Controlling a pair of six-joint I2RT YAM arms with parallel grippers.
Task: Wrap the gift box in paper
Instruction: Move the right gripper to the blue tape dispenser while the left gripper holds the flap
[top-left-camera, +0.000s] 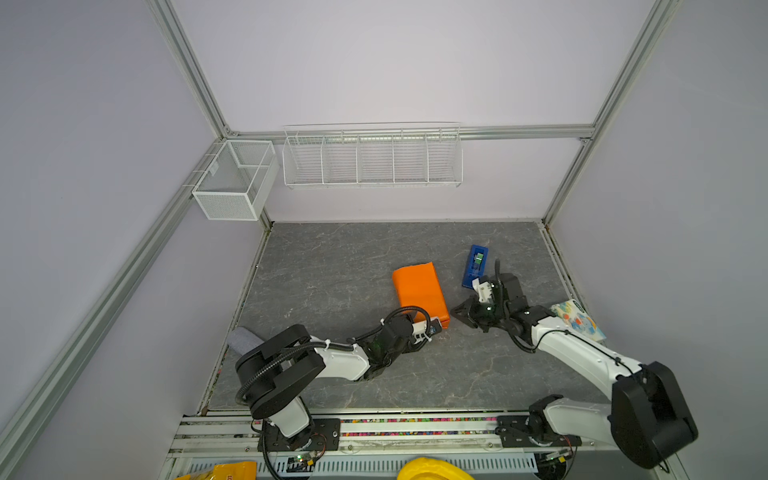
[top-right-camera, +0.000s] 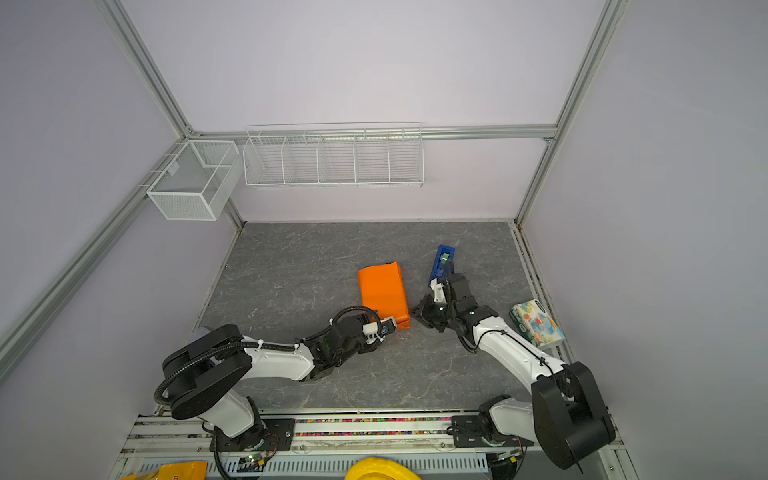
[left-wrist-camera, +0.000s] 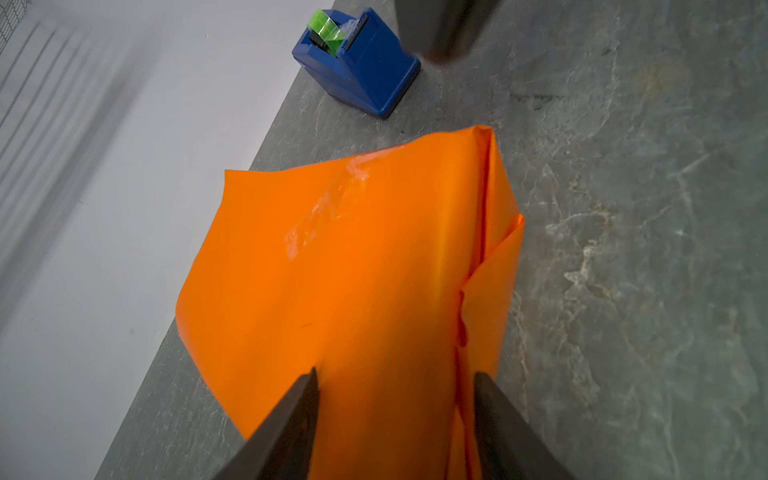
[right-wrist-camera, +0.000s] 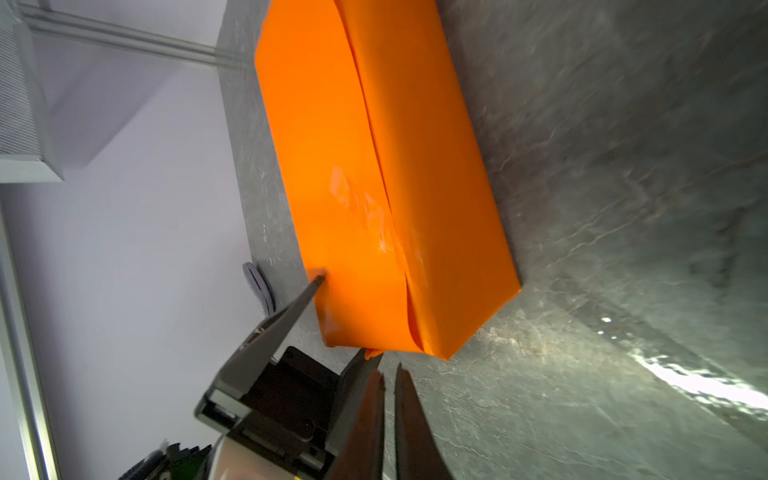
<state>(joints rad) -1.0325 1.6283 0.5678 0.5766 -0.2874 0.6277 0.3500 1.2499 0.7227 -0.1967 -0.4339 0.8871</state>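
Observation:
The gift box is hidden inside the orange paper (top-left-camera: 417, 291) (top-right-camera: 382, 291), which is folded round it into a long parcel lying mid-table. A strip of clear tape (left-wrist-camera: 328, 208) (right-wrist-camera: 374, 216) crosses the top seam. My left gripper (left-wrist-camera: 395, 372) (top-left-camera: 438, 326) is at the parcel's near end, open, with its fingers (right-wrist-camera: 318, 280) resting against the paper there. My right gripper (right-wrist-camera: 389, 370) (top-left-camera: 454, 311) (top-right-camera: 412, 309) hovers just right of that same end, shut, with nothing between its fingers.
A blue tape dispenser (top-left-camera: 474, 266) (top-right-camera: 442, 259) (left-wrist-camera: 361, 62) with green tape stands behind the right gripper. A colourful patterned packet (top-left-camera: 579, 322) (top-right-camera: 536, 324) lies by the right wall. White wire baskets (top-left-camera: 372, 160) hang on the back wall. A grey roll (top-left-camera: 245, 338) sits at the left edge.

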